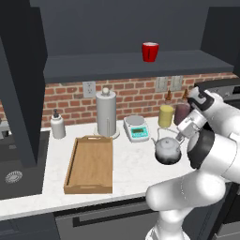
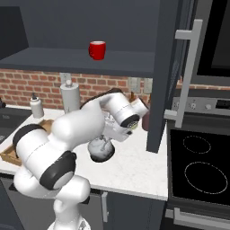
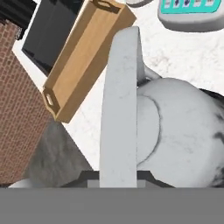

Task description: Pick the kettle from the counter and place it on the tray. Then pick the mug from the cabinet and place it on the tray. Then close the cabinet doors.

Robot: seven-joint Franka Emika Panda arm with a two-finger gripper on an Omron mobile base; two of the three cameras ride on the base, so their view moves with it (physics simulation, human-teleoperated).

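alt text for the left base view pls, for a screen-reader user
The white robot arm reaches down with its gripper at the handle of the small grey kettle on the white counter. Left of it lies the wooden tray, nothing on it. A red mug stands on the shelf of the open dark cabinet above.

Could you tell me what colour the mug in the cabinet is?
Bright red; the mug shows best in the left base view.
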